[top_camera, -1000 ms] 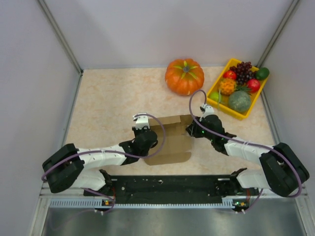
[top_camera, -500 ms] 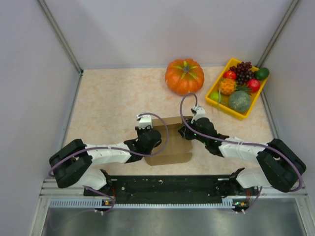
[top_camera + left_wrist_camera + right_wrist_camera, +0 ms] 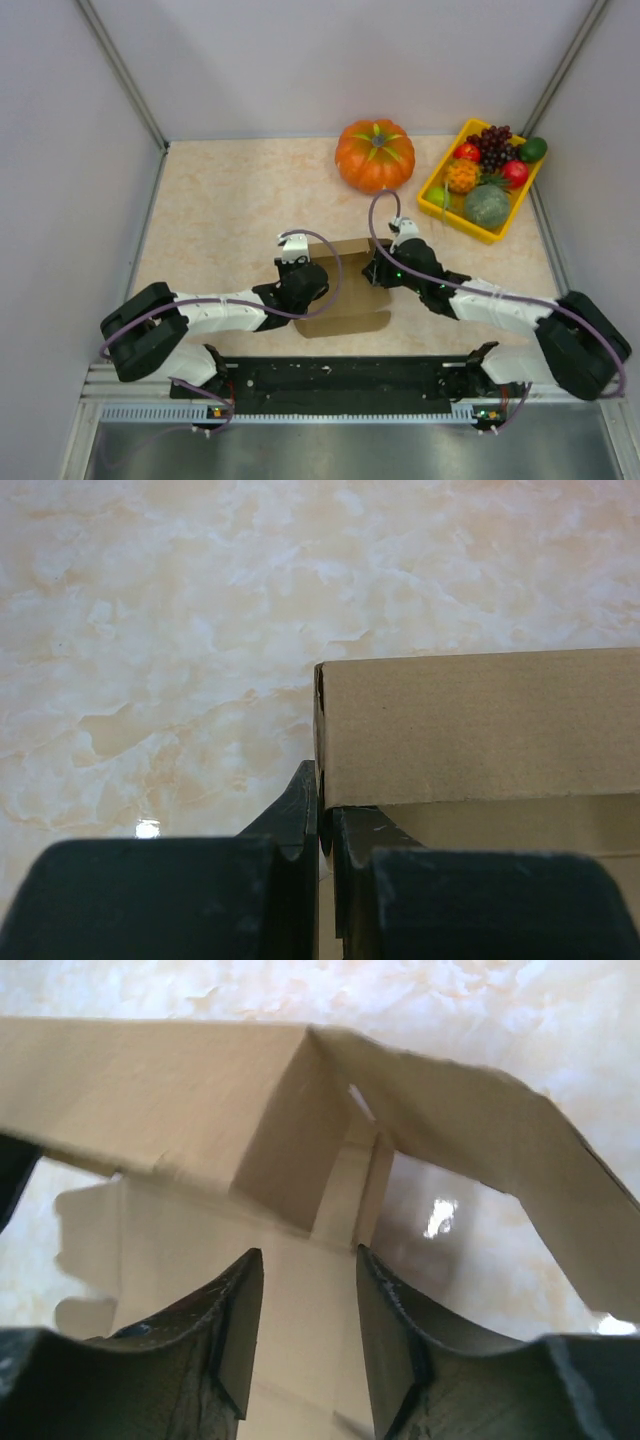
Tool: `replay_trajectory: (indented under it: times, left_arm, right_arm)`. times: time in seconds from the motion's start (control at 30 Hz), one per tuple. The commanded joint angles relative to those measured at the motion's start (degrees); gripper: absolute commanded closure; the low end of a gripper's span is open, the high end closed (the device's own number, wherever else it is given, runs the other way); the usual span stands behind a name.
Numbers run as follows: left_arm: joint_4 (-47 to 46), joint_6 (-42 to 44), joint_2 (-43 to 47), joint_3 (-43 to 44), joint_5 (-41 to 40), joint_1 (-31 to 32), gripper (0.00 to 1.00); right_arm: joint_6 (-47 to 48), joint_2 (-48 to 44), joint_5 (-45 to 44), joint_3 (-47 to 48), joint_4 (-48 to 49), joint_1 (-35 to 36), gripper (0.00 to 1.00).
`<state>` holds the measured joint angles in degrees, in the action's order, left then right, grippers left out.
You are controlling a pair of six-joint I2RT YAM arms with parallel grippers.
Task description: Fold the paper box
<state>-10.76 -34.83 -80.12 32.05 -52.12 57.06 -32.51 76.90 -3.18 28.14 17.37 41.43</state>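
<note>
Box, a partly folded brown sheet, lies between the two grippers. The left gripper is pinched together on a thin cardboard edge at the box's left side, and a raised wall stands just ahead of its fingertips. The right gripper is at the box's right end, fingers apart and clamping nothing. Flat cardboard shows between them, and an upright wall and a slanting flap rise just beyond. A pumpkin and a fruit tray sit well beyond it.

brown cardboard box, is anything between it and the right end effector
Nothing visible. The right end effector is at the plain brown cardboard box, jaws open over a panel; the orange pumpkin sits well behind.
</note>
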Motion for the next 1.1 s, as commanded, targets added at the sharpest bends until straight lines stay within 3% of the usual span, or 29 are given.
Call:
replay_trajectory:
  times: [0.0,0.13,0.27,0.33,0.6,0.77,1.07]
  left_arm:
    - [-2.50,0.63,1.80,-0.15,-0.53,-0.28,1.00]
    - [-3.65,3.01,3.73,-1.46,0.35,-0.54,1.00]
    - [-9.87,6.96,5.14,-4.45,1.84,-0.72,1.00]
    - [-11.20,8.45,5.58,-5.33,3.07,-0.81,1.00]
    - [-13.23,13.64,6.81,-5.60,5.71,-0.98,1.00]
    - [-15.33,15.75,8.57,-6.65,6.24,-1.07,1.00]
    - [-17.18,16.11,9.01,-7.53,7.91,-1.16,1.00]
  right_arm:
    - [5.60,-16.14,-1.11,4.10,-20.13,0.58,0.55]
    - [10.35,-28.55,-1.48,8.32,-37.38,-3.44,0.57]
    - [17.99,-25.42,9.33,13.86,-42.05,-16.36,0.53]
    - [24.23,-18.83,7.58,19.22,-43.90,-16.56,0.54]
    - [44.44,-9.06,21.09,26.96,-40.73,-16.12,0.51]
    - [47.54,-5.02,26.81,28.02,-41.18,-15.94,0.50]
    - [48.77,-0.35,20.06,29.87,-43.03,-11.90,0.57]
